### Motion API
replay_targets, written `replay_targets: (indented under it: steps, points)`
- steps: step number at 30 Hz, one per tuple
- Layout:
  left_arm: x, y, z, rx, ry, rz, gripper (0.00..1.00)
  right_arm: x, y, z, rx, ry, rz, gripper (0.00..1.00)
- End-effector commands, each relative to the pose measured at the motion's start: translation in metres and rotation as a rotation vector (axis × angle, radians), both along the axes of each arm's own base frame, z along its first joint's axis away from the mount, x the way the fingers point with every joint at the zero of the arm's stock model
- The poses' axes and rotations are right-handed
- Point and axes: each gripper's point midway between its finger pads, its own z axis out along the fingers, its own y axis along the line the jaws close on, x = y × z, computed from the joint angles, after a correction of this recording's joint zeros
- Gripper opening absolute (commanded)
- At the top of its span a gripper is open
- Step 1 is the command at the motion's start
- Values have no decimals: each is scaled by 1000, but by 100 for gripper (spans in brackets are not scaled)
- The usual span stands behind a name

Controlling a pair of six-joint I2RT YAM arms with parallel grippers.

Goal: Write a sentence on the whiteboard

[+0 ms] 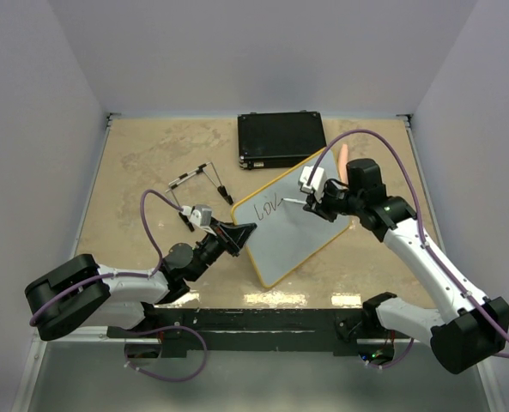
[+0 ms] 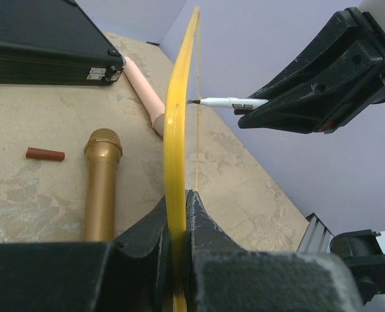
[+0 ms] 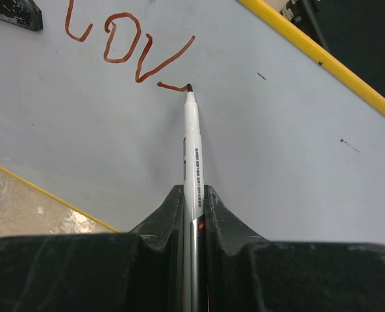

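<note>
Whiteboard (image 1: 299, 230), yellow-framed, reddish "lov" lettering (image 1: 266, 208); left gripper (image 2: 178, 203) tight on its edge; right gripper (image 3: 192, 197) tight on marker (image 3: 192, 140)

Case (image 1: 281, 139) behind whiteboard (image 1: 297, 227); pen (image 1: 189, 177) left of it; marker (image 3: 192, 149) tip on whiteboard.

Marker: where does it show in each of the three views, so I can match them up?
Top external: marker right of centre, in the right gripper, tip on the whiteboard.
Left wrist: marker upper right, pointing left at the board's edge-on face.
Right wrist: marker central, running up from the jaws to the writing.
Shared landmark: the whiteboard's yellow frame.
</note>
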Motion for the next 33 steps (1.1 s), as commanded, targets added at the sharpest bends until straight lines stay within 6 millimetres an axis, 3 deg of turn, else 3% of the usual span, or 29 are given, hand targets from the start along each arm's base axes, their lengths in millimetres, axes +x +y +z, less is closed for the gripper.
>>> replay_targets:
  steps: [1, 16, 33]
  points:
    - [-8, -5, -15, 103, -49, -50, 0, 23, -1, 33, 33, -111, -52, 0]
    - [-7, -6, -15, 104, -51, -50, 0, 3, 11, 15, 25, -45, 89, 0]
    - [-6, -3, -15, 103, -50, -40, 0, -6, 4, -8, -34, 9, 108, 0]
